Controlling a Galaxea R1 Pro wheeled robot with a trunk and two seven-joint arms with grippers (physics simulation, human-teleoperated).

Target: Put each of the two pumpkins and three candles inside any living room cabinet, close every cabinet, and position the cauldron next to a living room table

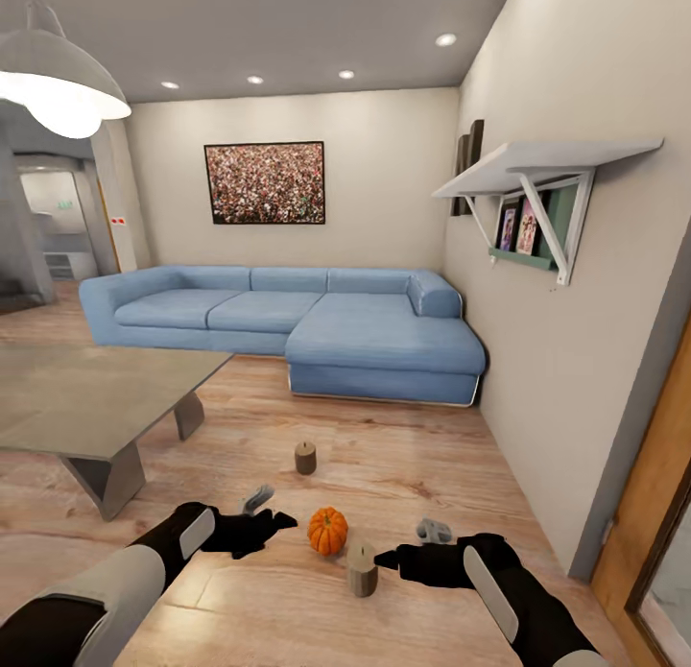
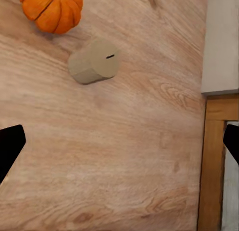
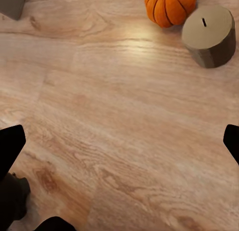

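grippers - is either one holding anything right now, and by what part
Nothing is held. The left gripper and right gripper are both open and empty above the floor; the pumpkin and candle sit between them.

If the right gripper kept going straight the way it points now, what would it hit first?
Most likely bare wood floor. In its wrist view the right gripper is open and aimed at empty planks; the candle and pumpkin sit off to one side of that line, though depth is hard to judge.

Living-room floor count: 1 pumpkin (image 1: 327, 531), 2 candles.
Candles: 1 nr pumpkin (image 1: 362, 568), 1 further off (image 1: 305, 457).
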